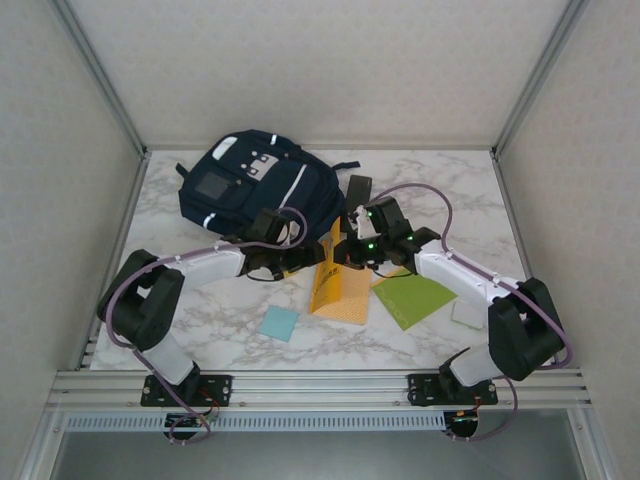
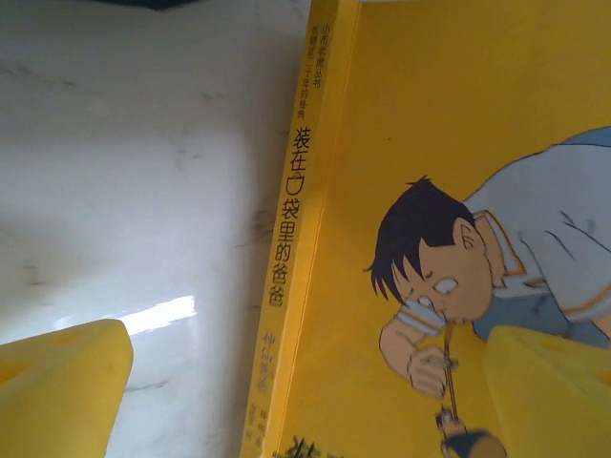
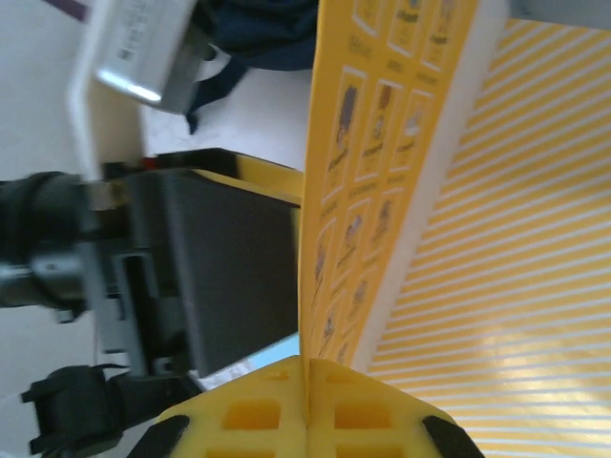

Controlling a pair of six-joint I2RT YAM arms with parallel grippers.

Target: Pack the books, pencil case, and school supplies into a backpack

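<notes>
Back left first: backpack, flat on the bench, front face up, close to the left rail. Bare marble in front of it, all the way down to the near edge, but for the left arm reaching across and the pad. Plenty of room there.

Next along, pad: flat, alone, well apart from the backpack, just left of the orange book.

On to the left tool: spread wide, gripping nothing. One yellow finger over bare marble, the other over the cartoon cover, spine and black lettering between them.

Centre: orange book just in front of the backpack, long edge pointing away from the arms. One cover with small picture panels lifted off the white page block, striped sheet exposed beside it.

Behind, a dark oblong just right of the backpack. Strap or case, cannot tell.

Right tool: clamped tight on the edge of that lifted cover, fingers meeting with only the sheet between. Left tool's dark housing just beside the sheet, so tight quarters.

Green book: flat, set diagonally, partly under the right forearm, left corner at the orange book's edge. Touching or tucked under, cannot tell.

Far right: small pale thing by the right elbow, too blurred to name. Bare marble beyond, back to the right rail.
</notes>
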